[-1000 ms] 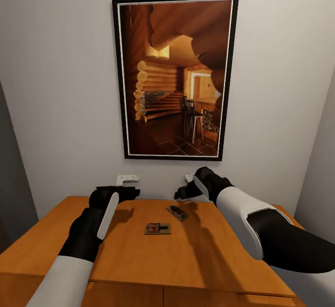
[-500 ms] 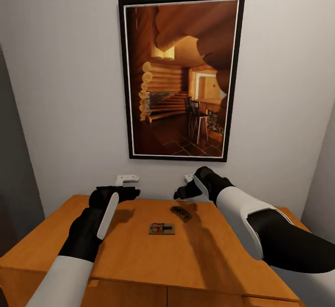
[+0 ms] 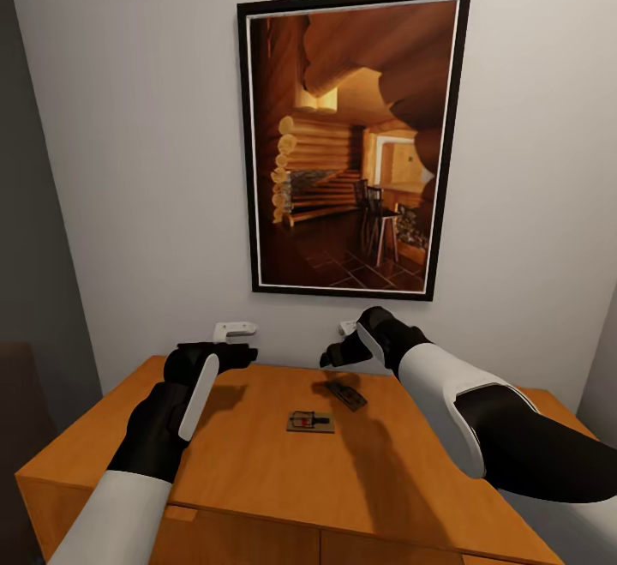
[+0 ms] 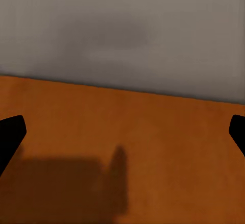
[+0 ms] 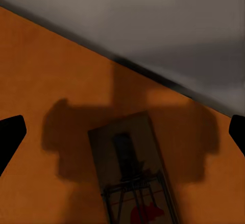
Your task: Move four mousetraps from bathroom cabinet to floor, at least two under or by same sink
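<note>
Two small flat wooden mousetraps (image 3: pixel 311 422) lay ungrasped on your orange-brown wooden cabinet (image 3: pixel 257 471), both grippers, left (image 4: pixel 122 132) and right (image 5: pixel 122 132), spread wide and empty.

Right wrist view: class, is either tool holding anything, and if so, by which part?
Nothing is held. The right tool is open above a mousetrap lying on the cabinet; the left tool is open over bare wood.
</note>
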{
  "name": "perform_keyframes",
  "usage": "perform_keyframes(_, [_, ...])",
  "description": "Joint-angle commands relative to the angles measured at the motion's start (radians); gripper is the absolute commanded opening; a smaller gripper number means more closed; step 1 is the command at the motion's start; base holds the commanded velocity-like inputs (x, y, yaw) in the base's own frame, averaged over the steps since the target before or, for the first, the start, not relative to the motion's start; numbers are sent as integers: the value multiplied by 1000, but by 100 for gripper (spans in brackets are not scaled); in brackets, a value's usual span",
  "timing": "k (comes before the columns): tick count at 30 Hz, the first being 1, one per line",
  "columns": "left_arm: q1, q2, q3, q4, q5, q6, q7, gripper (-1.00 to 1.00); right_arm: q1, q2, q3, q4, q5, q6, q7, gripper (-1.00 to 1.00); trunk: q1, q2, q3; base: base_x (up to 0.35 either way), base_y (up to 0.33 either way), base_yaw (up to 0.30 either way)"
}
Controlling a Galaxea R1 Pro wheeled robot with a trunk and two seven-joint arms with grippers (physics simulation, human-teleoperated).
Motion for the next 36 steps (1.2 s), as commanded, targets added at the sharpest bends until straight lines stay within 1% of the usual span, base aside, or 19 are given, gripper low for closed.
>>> perform_keyframes(1, [-1, 0, -1, -1, 11, 3, 10, 100, -1, 0, 5, -1, 0, 4, 3, 100, 0, -1, -1, 0, 0, 13])
perform_keyframes(16, [-1, 0, -1, 0, 10, 3, 10, 100, -1, 0, 4, -1, 1, 4, 1, 100, 0, -1, -1, -2, 0, 3])
perform_keyframes(26, [-1, 0, -1, -1, 10, 4, 8, 100, -1, 0, 5, -1, 1, 4, 1, 100, 0, -1, -1, -176, 0, 0])
perform_keyframes(36, [0, 0, -2, -1, 10, 3, 7, 100, -1, 0, 5, -1, 1, 4, 1, 100, 0, -1, -1, -34, 0, 0])
